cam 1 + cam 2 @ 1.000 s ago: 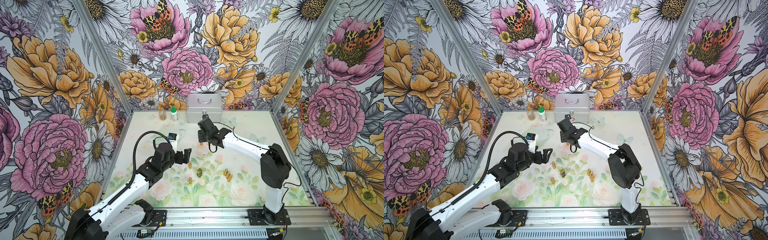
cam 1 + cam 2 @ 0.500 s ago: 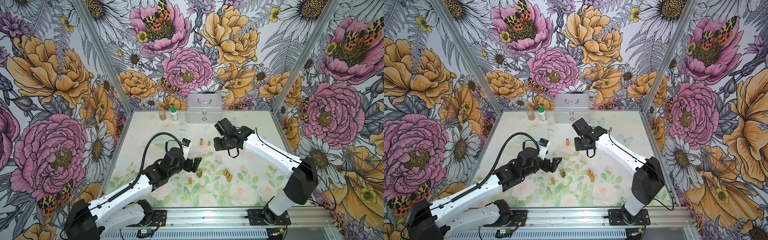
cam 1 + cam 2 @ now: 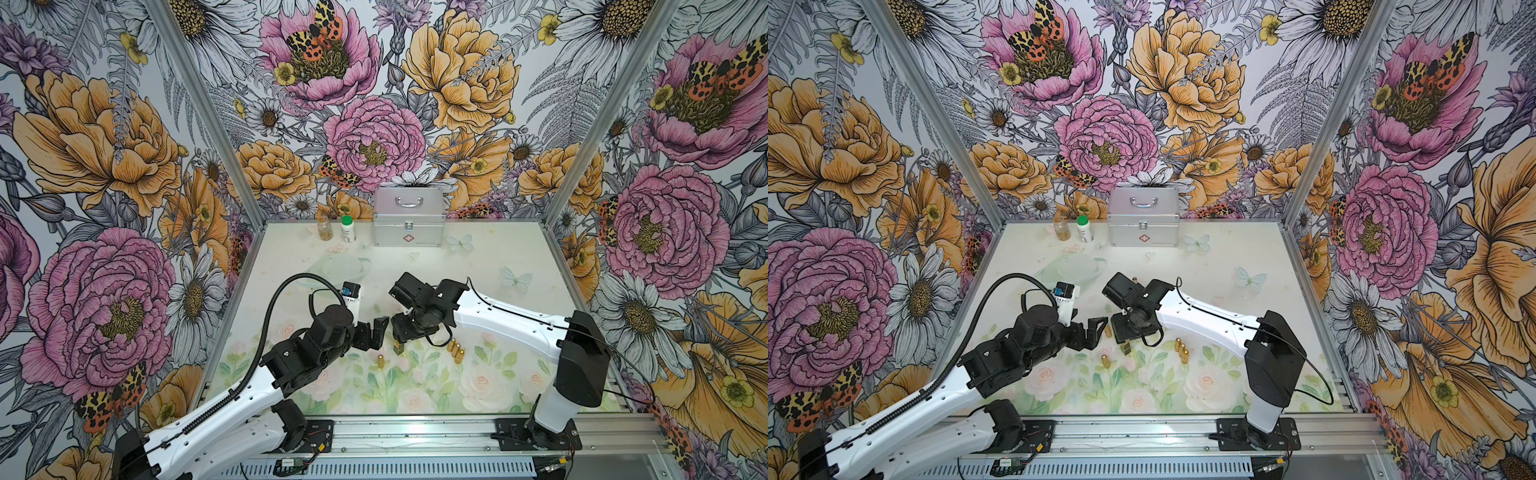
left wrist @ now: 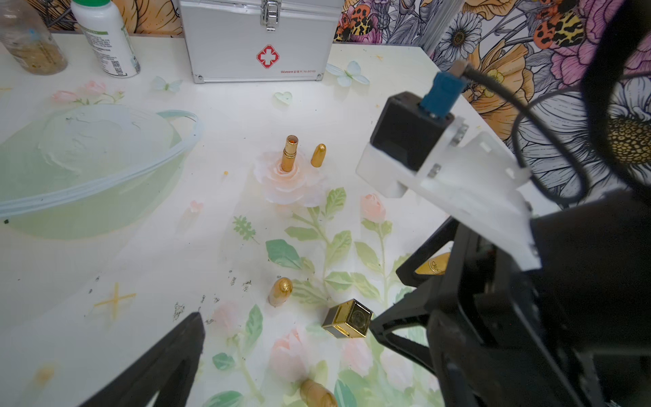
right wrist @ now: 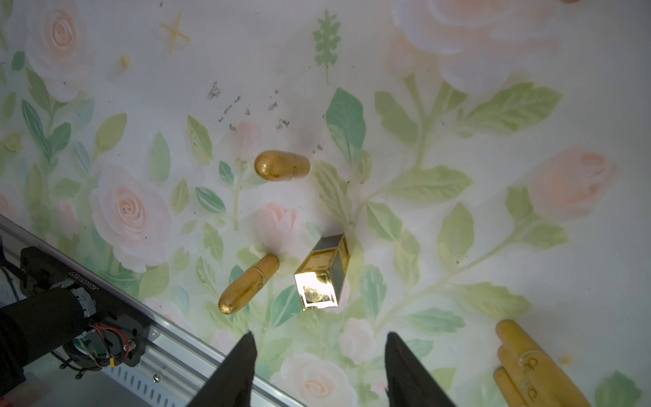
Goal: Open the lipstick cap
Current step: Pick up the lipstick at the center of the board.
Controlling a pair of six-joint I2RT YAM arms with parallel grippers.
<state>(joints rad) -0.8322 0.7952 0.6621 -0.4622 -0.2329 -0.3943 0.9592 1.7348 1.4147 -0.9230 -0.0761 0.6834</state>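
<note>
Progress looks partial. At the back of the counter [image 4: 141,267] one slim gold lipstick [image 4: 289,155] stands uncapped, its bullet-shaped cap [image 4: 318,155] upright just beside it. That one looks finished.

The square gold lipstick [image 5: 322,271] nearer the front has its cap on and seems to stand upright, though the steep wrist angle makes that hard to confirm. The right end effector [image 5: 317,370] hovers over it with its jaws partly spread and nothing between them. No grip is made yet.

The left end effector [image 3: 374,332] sits close beside it, spread wide and empty.

Two rounded gold lipsticks [image 5: 281,165] [image 5: 248,283] near the square one, and a cluster of three [image 5: 528,363] further off, all appear capped.

For the square one, everything is left to do: grasp the body, grasp the cap, pull them apart.
</note>
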